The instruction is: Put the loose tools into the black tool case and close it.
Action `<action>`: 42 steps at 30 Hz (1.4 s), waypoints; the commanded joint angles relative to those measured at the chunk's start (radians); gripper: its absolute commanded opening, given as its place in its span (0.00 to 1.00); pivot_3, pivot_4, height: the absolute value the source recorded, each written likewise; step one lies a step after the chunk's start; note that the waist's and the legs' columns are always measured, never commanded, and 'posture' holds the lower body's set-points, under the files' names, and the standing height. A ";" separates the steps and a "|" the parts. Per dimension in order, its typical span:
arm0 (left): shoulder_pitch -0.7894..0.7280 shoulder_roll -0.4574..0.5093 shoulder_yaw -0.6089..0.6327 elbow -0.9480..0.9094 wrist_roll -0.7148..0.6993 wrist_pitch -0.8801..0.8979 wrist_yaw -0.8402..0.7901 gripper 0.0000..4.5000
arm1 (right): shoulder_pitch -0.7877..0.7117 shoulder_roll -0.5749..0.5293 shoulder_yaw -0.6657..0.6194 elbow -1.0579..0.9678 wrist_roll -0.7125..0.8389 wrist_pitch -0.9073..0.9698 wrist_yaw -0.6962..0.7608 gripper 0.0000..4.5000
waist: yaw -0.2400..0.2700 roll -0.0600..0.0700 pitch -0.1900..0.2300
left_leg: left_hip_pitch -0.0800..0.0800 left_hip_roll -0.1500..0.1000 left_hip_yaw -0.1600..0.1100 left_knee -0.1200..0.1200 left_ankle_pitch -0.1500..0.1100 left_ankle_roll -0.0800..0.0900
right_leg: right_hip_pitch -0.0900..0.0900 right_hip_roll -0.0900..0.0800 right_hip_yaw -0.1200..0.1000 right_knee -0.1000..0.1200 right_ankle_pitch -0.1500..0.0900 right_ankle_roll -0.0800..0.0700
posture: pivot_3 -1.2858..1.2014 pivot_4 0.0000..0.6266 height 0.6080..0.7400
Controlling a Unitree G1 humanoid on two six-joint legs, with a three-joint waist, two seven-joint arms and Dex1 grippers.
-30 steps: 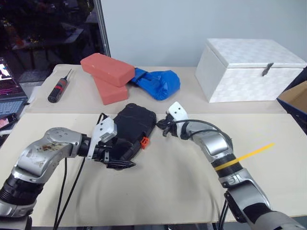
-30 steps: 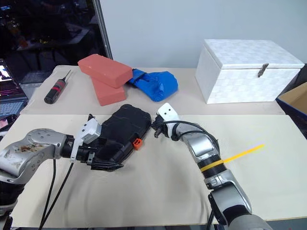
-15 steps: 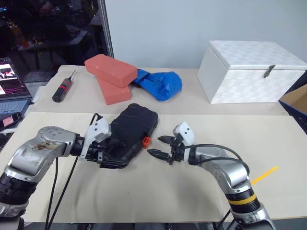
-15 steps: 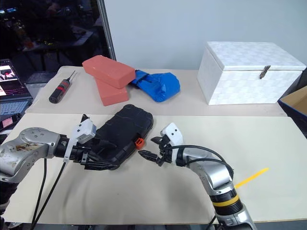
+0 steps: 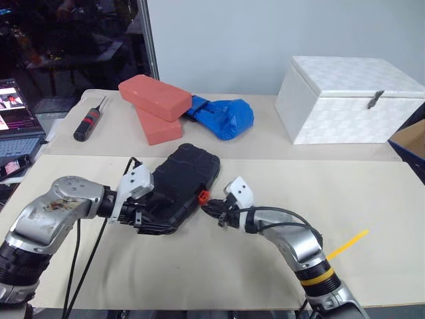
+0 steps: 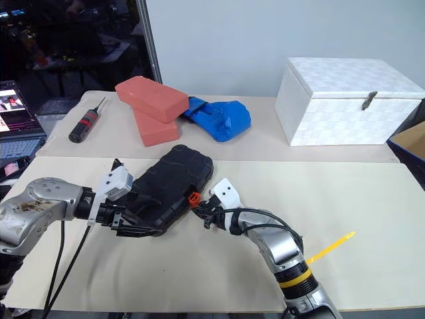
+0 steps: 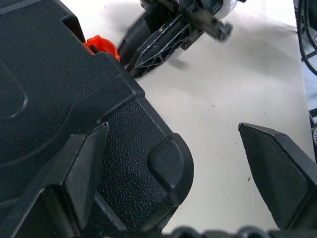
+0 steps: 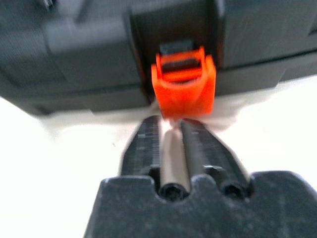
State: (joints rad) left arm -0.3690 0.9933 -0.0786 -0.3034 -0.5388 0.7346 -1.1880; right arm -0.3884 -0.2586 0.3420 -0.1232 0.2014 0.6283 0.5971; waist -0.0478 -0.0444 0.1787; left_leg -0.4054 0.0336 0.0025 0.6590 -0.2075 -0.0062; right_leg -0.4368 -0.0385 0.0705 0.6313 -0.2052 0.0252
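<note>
Beige table (image 5: 372, 193), spanning the head views. White box (image 5: 345, 100) with metal clasp at 2 o'clock. Two red bricks (image 5: 154, 100), stacked crosswise, at 11 o'clock; crumpled blue item (image 5: 222, 116) touching their 3 o'clock side. Black tool case (image 5: 179, 187), closed, lying flat just 9 o'clock of centre, long axis running from 1 to 7 o'clock. Left gripper (image 5: 149, 222) at the case's 7 o'clock corner, jaws spread wide: one finger (image 7: 86, 168) laid on the case's textured lid, the other finger (image 7: 280, 176) over bare table, well apart from the case. Right gripper (image 5: 209, 209) at the case's 4 o'clock edge, fingers nearly closed, tips at the orange latch (image 8: 183, 84); contact with the latch cannot be told for blur. Black-and-red-handled screwdriver (image 5: 89, 121) at 10 o'clock, lying alone, well apart from the case. Yellow strip (image 5: 345, 244) on the table at 4 o'clock. Laptop (image 5: 16, 116) at the 9 o'clock border.
</note>
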 commanded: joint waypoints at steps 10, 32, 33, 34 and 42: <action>0.037 -0.006 -0.041 0.022 0.052 0.000 0.032 1.00 | -0.029 0.095 -0.059 0.024 0.001 -0.214 -0.018 0.02 | -0.004 0.000 0.000 | 0.000 0.000 0.000 0.000 0.000 0.000 | 0.000 0.000 0.000 0.001 0.002 0.003 | 0.52 0.24 1.00; 0.062 -0.038 -0.092 0.031 0.115 -0.007 0.057 1.00 | -0.103 0.160 -0.044 0.064 -0.022 -0.235 -0.021 0.02 | -0.024 0.000 0.000 | 0.009 0.001 0.000 0.000 0.000 0.000 | 0.004 0.001 0.000 0.002 0.000 -0.005 | 0.52 0.24 1.00; 0.064 -0.039 -0.092 0.030 0.116 -0.004 0.060 1.00 | -0.113 0.167 -0.039 0.075 -0.025 -0.236 -0.020 0.02 | -0.025 0.000 0.000 | 0.009 0.001 0.000 0.000 0.000 0.000 | 0.005 0.001 0.000 0.002 0.000 -0.005 | 0.52 0.24 1.00; 0.066 -0.039 -0.092 0.028 0.116 -0.002 0.062 1.00 | -0.119 0.172 -0.036 0.082 -0.027 -0.237 -0.019 0.02 | -0.025 0.000 0.000 | 0.010 0.001 0.000 0.000 0.000 0.000 | 0.005 0.001 0.000 0.002 0.000 -0.005 | 0.52 0.24 1.00; 0.096 -0.060 -0.070 0.005 0.107 -0.006 0.083 1.00 | -0.172 0.206 -0.008 0.192 -0.057 -0.298 0.002 0.02 | -0.019 0.002 -0.002 | 0.017 0.001 -0.001 -0.002 0.000 0.000 | 0.013 -0.002 0.000 -0.002 0.000 -0.006 | 0.52 0.24 1.00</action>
State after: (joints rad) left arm -0.3247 0.9412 -0.0942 -0.3236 -0.4502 0.6957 -1.1090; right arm -0.5496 -0.0522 0.3433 0.0761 0.1483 0.3707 0.5900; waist -0.0667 -0.0427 0.1765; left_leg -0.3891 0.0336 0.0026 0.6560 -0.2073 -0.0063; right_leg -0.4235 -0.0416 0.0703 0.6286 -0.2062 0.0199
